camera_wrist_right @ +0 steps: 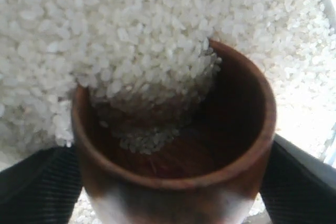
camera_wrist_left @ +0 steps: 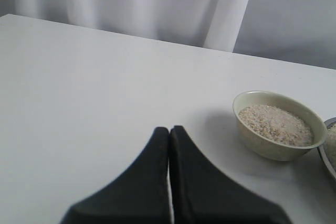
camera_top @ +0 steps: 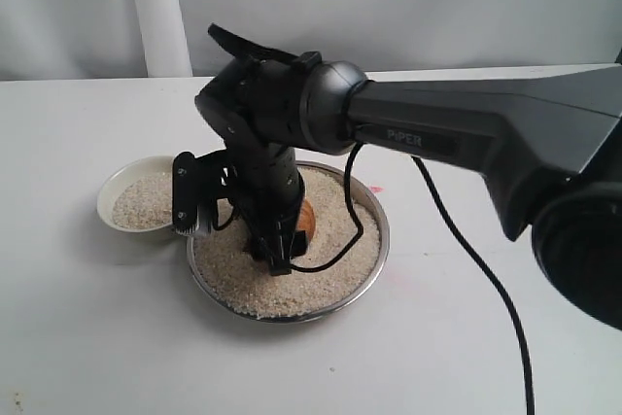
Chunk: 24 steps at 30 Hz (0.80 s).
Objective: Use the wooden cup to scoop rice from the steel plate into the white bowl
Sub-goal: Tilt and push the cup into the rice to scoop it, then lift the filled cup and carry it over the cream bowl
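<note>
The steel plate holds a wide bed of rice. My right gripper reaches down into it, shut on the wooden cup. In the right wrist view the tilted wooden cup has its mouth pushed into the rice. Grains spill over its rim into the dark inside, and the gripper clamps it from both sides. The white bowl stands just left of the plate, partly filled with rice. My left gripper is shut and empty, hovering over bare table left of the white bowl.
The right arm's thick black forearm spans the table from the right, and a black cable trails from it across the tabletop. A white post and curtain stand behind. The plate's rim shows past the bowl.
</note>
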Available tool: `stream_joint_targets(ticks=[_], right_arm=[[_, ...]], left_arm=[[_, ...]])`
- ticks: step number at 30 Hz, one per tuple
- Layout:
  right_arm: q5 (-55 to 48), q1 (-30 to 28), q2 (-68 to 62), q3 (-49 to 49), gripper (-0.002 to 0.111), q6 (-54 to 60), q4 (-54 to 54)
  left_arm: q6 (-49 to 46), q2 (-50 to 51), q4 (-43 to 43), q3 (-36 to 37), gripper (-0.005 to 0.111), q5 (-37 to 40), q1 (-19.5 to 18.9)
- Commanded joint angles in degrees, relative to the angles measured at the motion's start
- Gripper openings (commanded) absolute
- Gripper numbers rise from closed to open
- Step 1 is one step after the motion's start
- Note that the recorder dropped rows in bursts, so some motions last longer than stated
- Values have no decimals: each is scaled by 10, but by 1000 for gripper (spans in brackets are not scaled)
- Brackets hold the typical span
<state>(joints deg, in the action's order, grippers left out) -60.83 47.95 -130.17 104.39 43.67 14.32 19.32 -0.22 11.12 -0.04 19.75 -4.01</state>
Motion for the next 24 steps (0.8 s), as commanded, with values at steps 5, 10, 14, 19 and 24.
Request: stream_joint_targets(ticks=[5, 10, 14, 19, 24], right_arm=[[21, -28, 7, -3, 0, 4, -95], [31, -47, 14, -3, 0, 12, -135], [63, -61, 29, -28, 0, 22, -167], [122, -84, 76, -102, 0, 37, -197], [166, -104, 120, -171, 0, 43, -223]], left_arm=[[1, 2, 2, 0, 0, -4, 3], [1, 2, 2, 0, 0, -4, 3], [1, 2, 2, 0, 0, -4, 3], [1, 2, 2, 0, 0, -4, 3], [1, 2, 2, 0, 0, -4, 3]])
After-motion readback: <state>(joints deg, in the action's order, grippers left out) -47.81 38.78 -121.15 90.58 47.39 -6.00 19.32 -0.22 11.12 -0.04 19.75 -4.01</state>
